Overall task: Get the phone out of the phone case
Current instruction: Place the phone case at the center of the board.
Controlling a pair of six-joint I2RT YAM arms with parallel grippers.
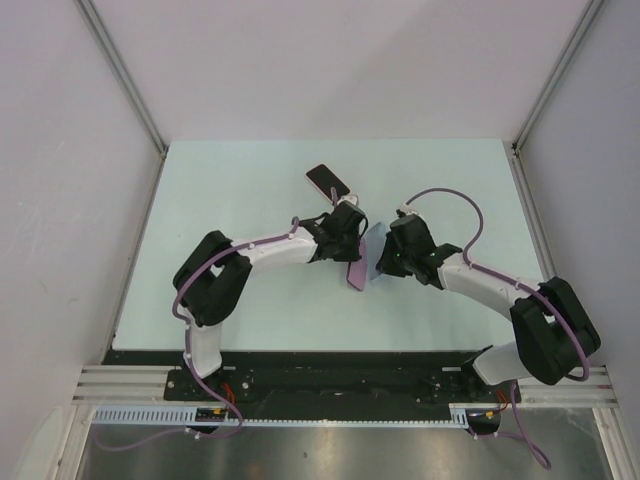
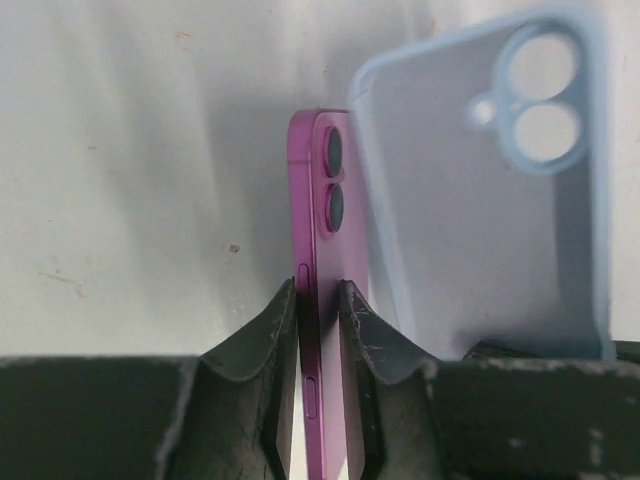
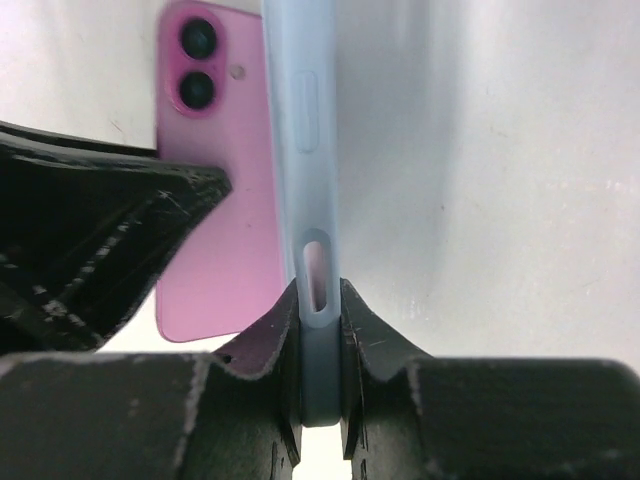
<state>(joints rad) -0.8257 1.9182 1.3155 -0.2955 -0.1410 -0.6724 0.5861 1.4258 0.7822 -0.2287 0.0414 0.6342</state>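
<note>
My left gripper (image 1: pixel 345 248) is shut on the edge of the magenta phone (image 1: pixel 354 272), held on its side above the table. In the left wrist view the phone (image 2: pixel 335 200) stands between my fingers (image 2: pixel 320 300), camera lenses up. My right gripper (image 1: pixel 387 256) is shut on the edge of the empty light blue case (image 1: pixel 376 240). In the right wrist view the case (image 3: pixel 300 150) is pinched between the fingers (image 3: pixel 320 300), with the phone (image 3: pixel 215 220) just to its left. Phone and case stand side by side, apart; the case (image 2: pixel 480 200) shows its open camera holes.
Another dark phone-like slab with a pink rim (image 1: pixel 328 182) lies on the pale table (image 1: pixel 220 190) behind the grippers. Grey walls close in the left, right and back sides. The left arm's black finger (image 3: pixel 100 230) crosses the right wrist view.
</note>
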